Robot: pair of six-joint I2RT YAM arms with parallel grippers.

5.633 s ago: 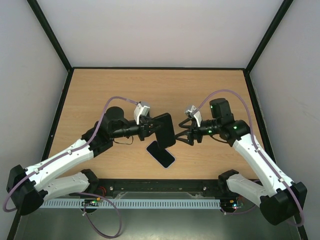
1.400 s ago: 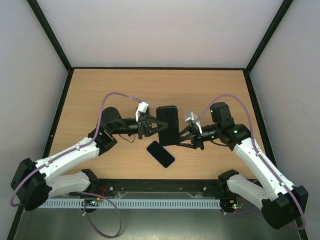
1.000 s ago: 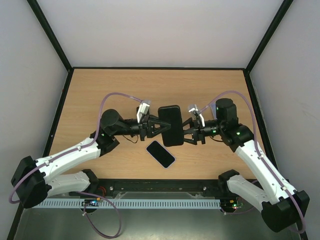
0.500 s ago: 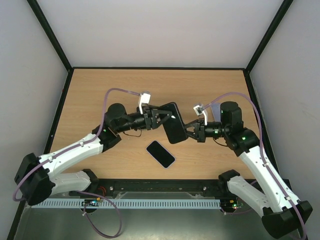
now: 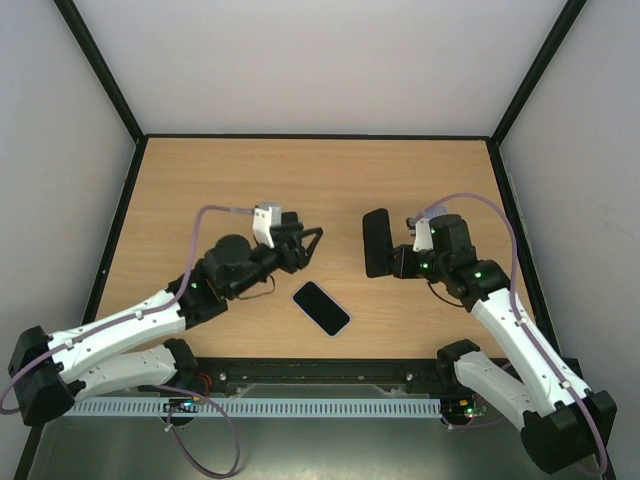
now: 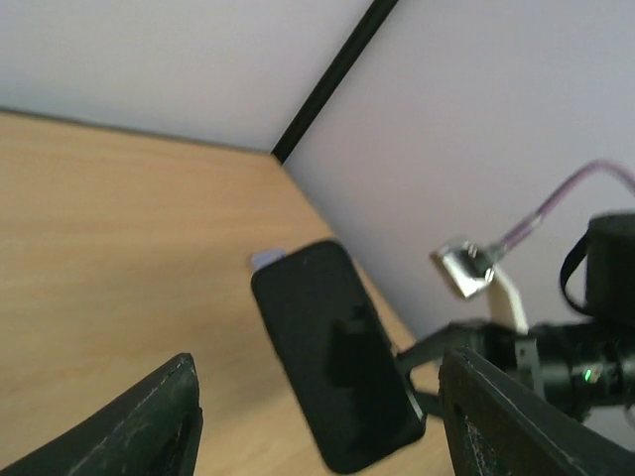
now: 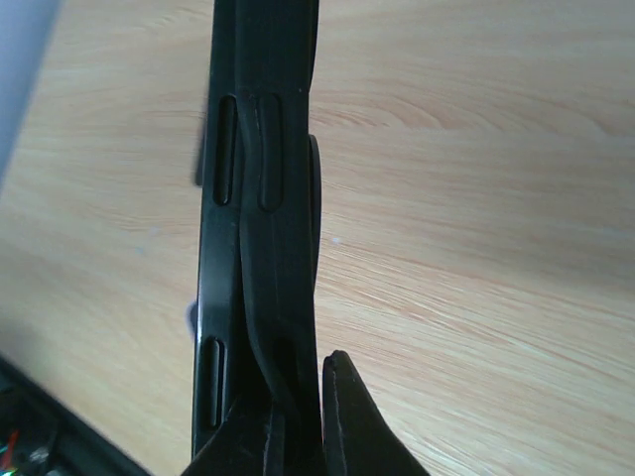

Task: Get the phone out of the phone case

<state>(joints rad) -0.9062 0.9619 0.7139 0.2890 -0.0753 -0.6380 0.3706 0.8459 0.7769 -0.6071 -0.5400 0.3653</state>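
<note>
Phone [image 5: 321, 308]: out of its case, flat on the tabletop [image 5: 200, 180], dark face up. Set at a diagonal near the front edge, between the two arms. In contact with neither tool.

Phone case [image 5: 376, 243]: black, lifted clear of the tabletop, right of the phone and farther back, apart from it. From above, turned mostly on edge, long axis running front to back. In the left wrist view, one broad dark face on show, tilted.

Right tool [image 5: 397, 262]: pinched tight on the near end of the case, fingers on either side of its thin wall. Right wrist view looking straight up along the case edge; button slots visible down the side, wood grain behind.

Left tool [image 5: 308, 248]: spread wide, nothing between the fingers. Sits left of the case with a clear gap, just behind and left of the phone. Left wrist view: one finger at each lower corner, with the case and the right tool framed between them farther off.
</note>
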